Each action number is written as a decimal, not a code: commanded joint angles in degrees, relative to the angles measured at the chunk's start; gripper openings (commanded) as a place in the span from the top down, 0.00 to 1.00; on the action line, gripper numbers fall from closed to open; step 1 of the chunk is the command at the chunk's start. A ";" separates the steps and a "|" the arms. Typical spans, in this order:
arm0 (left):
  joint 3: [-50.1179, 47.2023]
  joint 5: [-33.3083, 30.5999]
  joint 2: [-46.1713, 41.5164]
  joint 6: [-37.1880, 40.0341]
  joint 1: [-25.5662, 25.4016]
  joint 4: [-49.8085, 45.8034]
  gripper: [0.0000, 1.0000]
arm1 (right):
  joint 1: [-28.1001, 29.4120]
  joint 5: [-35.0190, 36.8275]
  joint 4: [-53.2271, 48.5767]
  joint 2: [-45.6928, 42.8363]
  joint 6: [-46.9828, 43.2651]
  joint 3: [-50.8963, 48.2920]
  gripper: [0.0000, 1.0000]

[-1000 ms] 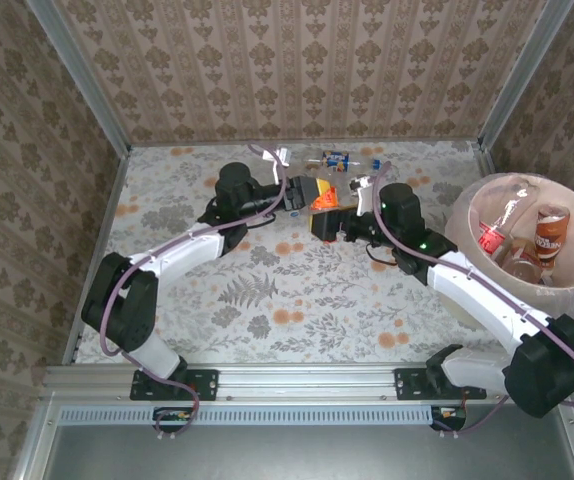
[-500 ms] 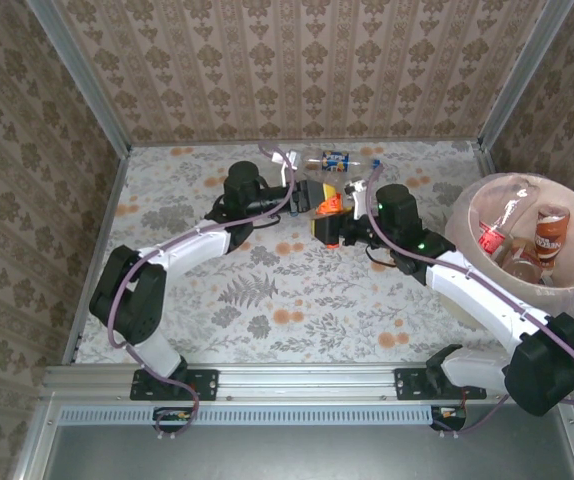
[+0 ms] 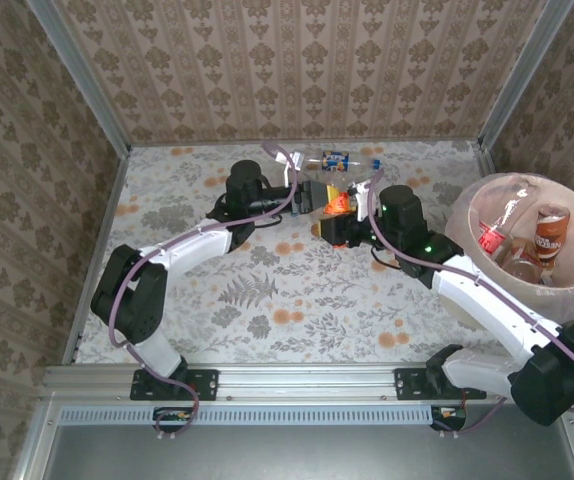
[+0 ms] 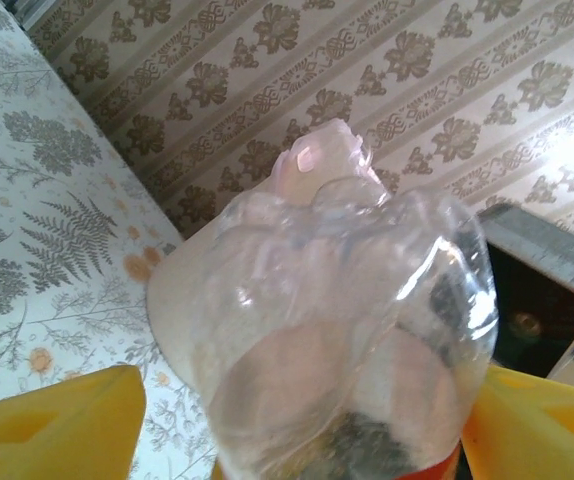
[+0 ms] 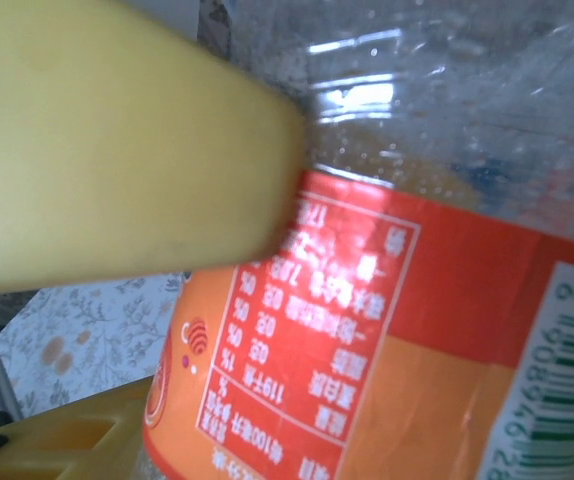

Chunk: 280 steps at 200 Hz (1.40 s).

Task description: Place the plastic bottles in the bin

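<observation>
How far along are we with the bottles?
Done: several bottles sit in the bin. In hand: an orange-label bottle, the right gripper clamped on it, the left gripper open around it. To do: binning it, plus one bottle by the back wall.

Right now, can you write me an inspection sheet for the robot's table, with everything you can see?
Surface: flowery table.
Job's things: orange-label bottle up between both hands; blue-label bottle lying by the far wall; bin on the right, with several bottles inside.
Clutter: nothing seen.
Hands: right hand pinching the orange-label bottle; left hand open around its clear base.
Cables: purple cables running along both arms.
Surroundings: patterned walls and a metal frame.
</observation>
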 commanded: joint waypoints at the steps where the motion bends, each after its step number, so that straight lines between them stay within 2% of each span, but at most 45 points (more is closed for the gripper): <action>1: 2.22 0.22 -3.66 3.53 0.24 -3.04 0.10 | 0.44 4.85 -1.43 -0.81 -1.95 -0.20 0.48; 31: 1.10 -3.59 -7.74 7.03 0.30 -7.08 0.00 | 0.18 7.27 -2.42 -0.54 -3.12 -0.03 0.48; 55: 0.53 -8.05 -11.59 10.42 0.34 -11.66 0.00 | -0.90 9.63 -4.07 -0.21 -2.88 1.47 0.49; 89: -0.41 -19.72 -15.91 14.23 0.39 -22.48 0.00 | -4.55 12.46 -4.67 -3.22 0.47 2.97 0.52; 155: -9.22 -34.06 -21.14 9.73 -0.23 -26.62 0.00 | -9.72 17.35 -14.99 -12.51 -5.33 8.06 0.55; 191: -11.38 -37.66 -22.20 8.54 -0.26 -29.36 0.00 | -13.61 19.92 -23.94 -16.11 -9.92 11.74 0.59; 229: -11.97 -42.11 -22.06 6.14 -0.23 -31.86 0.00 | -15.83 29.23 -31.71 -19.40 -14.17 15.21 0.57; 280: -13.91 -46.71 -21.75 3.71 -0.27 -30.15 0.00 | -20.54 37.45 -38.72 -23.82 -13.44 16.88 0.54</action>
